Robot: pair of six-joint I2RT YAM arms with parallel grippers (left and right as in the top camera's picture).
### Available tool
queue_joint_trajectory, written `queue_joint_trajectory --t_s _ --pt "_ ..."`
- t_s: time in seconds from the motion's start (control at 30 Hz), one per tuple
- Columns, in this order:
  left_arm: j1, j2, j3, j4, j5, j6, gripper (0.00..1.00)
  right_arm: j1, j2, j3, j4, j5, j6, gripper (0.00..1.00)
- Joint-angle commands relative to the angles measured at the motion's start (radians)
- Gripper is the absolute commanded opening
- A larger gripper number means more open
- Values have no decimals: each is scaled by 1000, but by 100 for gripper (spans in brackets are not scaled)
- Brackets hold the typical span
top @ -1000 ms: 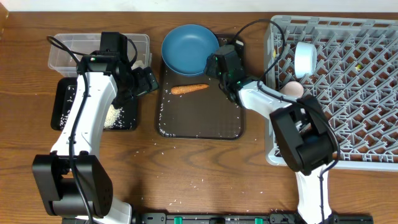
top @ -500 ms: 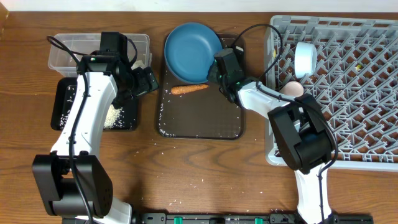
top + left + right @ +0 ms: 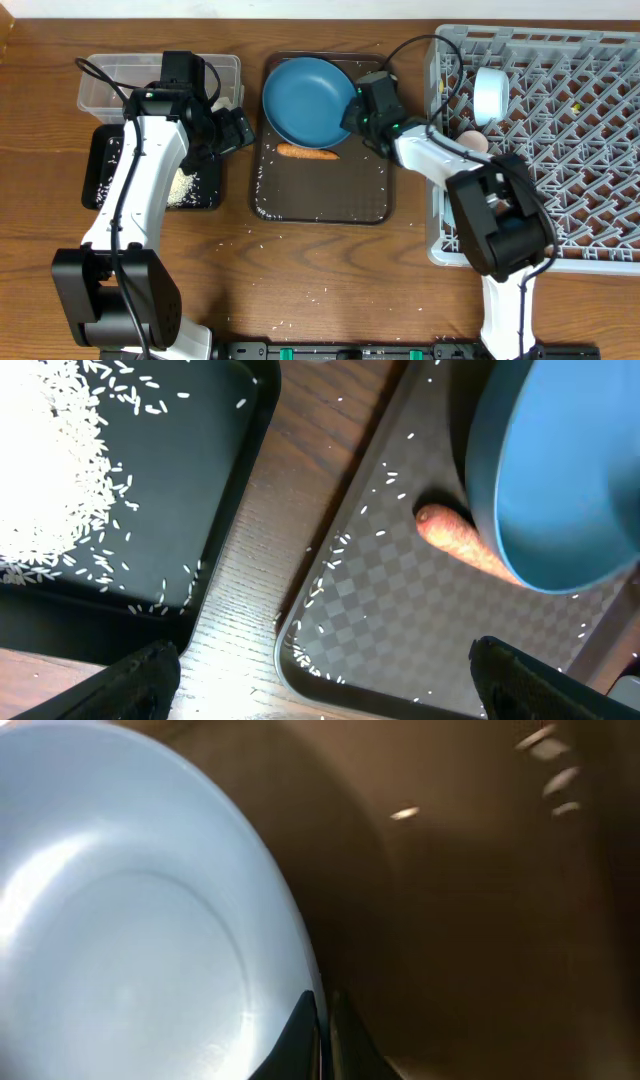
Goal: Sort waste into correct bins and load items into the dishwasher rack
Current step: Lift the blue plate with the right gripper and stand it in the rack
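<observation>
The right gripper (image 3: pixel 352 112) pinches the right rim of the dark blue plate (image 3: pixel 305 100) at the serving tray's (image 3: pixel 320 195) far edge, the plate's near edge over the orange stick (image 3: pixel 308 153). Best to grip firmly, lift clear, then stand it between the dishwasher rack's (image 3: pixel 560 150) pegs. The left gripper (image 3: pixel 238 130) hangs spread wide. No writing is legible.

Place: a robot lab bench, arranged for dish clearing.
Robots: a left arm (image 3: pixel 135 190) and right arm (image 3: pixel 490 215) are mounted at a wooden table (image 3: pixel 330 260).
Props: a dish rack (image 3: pixel 560 150) and plate (image 3: pixel 305 95) are laid out.
</observation>
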Motion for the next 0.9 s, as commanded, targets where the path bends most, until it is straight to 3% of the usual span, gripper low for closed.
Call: queue_joint_trajectory --t_s 0.0,0.3,0.4,0.6,0.7,0.87 --pt "4 -9 -5 -3 -13 -2 95 -32 -118 -3 -23 -8 -153 1" --pt "4 -9 -5 -3 -13 -2 95 -129 -463 -3 -121 43 -324 1" --pt "4 -9 -5 -3 -13 -2 95 -171 -581 -3 -189 235 -339 1" --pt "4 -9 -5 -3 -13 -2 95 -253 -714 -3 -230 795 -385 1" --pt "4 -9 -5 -3 -13 -2 95 -301 -720 -3 -153 1005 -544 1" --pt "4 -9 -5 -3 -13 -2 95 -423 -677 -3 76 1084 -911 1"
